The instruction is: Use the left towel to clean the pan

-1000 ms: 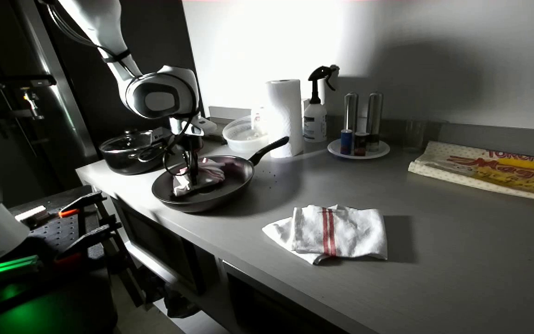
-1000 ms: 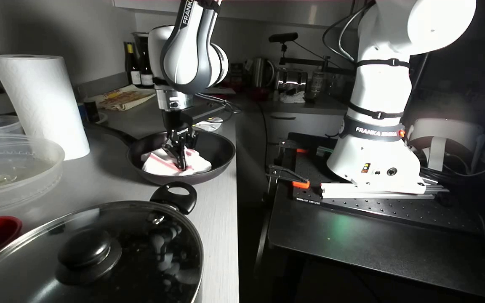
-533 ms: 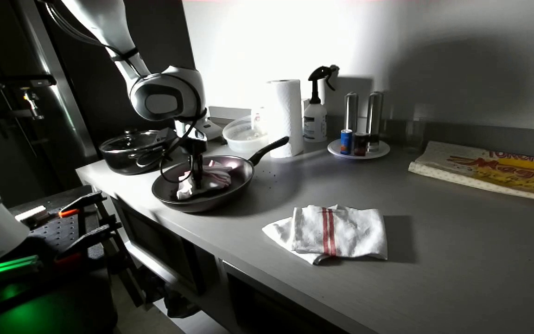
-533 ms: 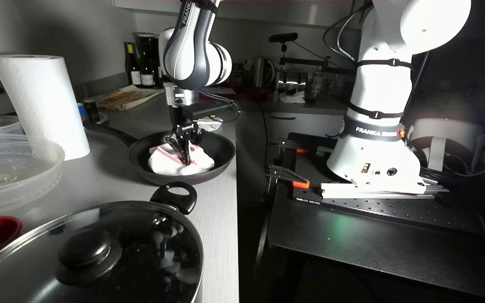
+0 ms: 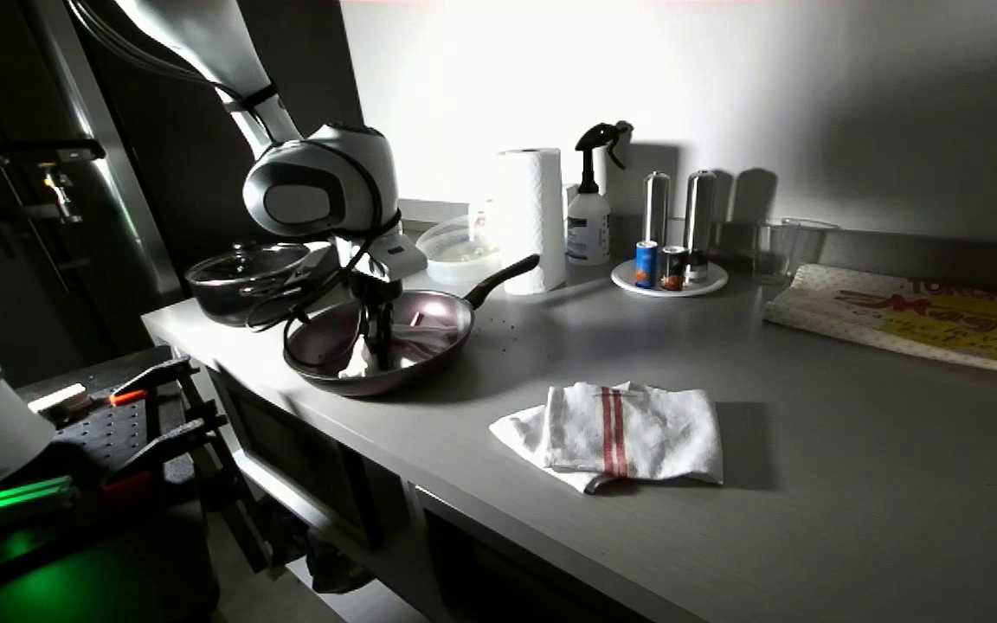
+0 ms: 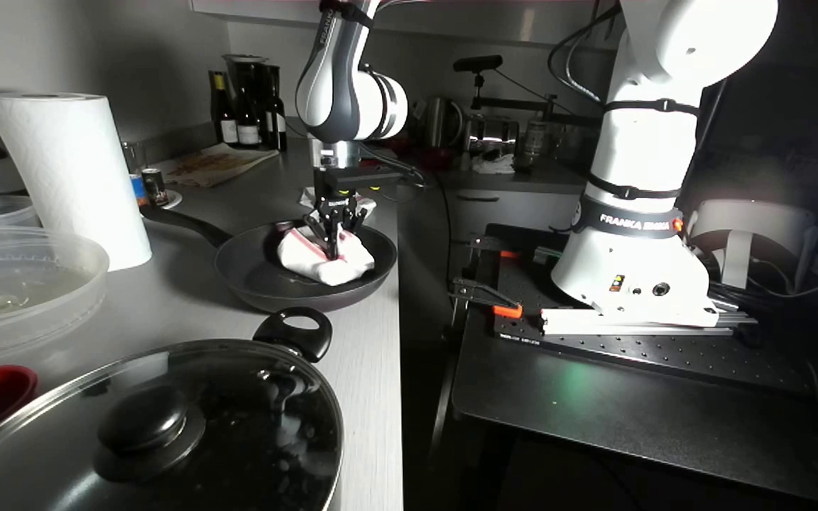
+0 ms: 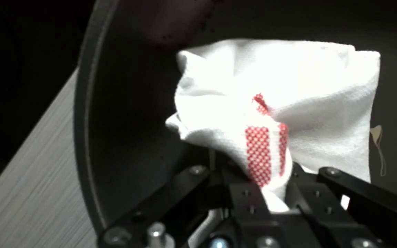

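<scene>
- Gripper (image 7: 270,182) and held towel (image 7: 281,96) had shifted across the one pan (image 6: 263,273) since a second before, away from the lidded pot (image 5: 243,298).
- Two fingers (image 7: 248,199) were pressed almost together, pinching a fold of this towel, which lay inside the pan.
- Near the pan, a second towel (image 5: 628,437) lay folded on the counter (image 5: 810,467).
- Farther, one paper roll (image 6: 72,181) stood; in an exterior view it partly hid one of two small cans (image 6: 155,187).

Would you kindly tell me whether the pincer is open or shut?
Shut on the towel: in the wrist view, the pincer has a red-striped fold pinched between its fingers.
</scene>
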`<move>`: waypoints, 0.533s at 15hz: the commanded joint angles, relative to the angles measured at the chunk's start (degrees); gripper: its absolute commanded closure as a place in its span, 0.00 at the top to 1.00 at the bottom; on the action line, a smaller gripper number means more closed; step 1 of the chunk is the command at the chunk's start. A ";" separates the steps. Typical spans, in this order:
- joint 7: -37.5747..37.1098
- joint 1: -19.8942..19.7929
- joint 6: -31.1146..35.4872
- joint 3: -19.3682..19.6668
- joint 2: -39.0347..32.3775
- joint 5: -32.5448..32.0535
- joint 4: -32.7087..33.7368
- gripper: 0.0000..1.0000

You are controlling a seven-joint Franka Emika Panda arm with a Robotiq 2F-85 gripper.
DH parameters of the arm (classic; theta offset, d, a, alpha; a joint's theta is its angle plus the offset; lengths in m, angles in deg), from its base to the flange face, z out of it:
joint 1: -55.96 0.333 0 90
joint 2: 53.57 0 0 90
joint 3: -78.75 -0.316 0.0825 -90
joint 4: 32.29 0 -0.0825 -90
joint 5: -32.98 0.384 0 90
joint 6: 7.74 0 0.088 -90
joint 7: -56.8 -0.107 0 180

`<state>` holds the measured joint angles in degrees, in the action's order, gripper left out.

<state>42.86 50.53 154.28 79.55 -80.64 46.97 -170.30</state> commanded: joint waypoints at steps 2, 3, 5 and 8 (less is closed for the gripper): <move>0.77 -1.44 4.59 1.21 -1.85 1.56 -2.31 0.04; 0.07 -0.64 5.05 1.61 -2.03 1.07 -2.37 0.04; -1.01 1.22 5.63 2.05 -2.55 0.10 -2.25 0.04; -1.72 4.64 5.47 2.30 -3.79 -1.84 -1.41 0.04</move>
<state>42.70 50.91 157.26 80.97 -80.35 46.82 -171.86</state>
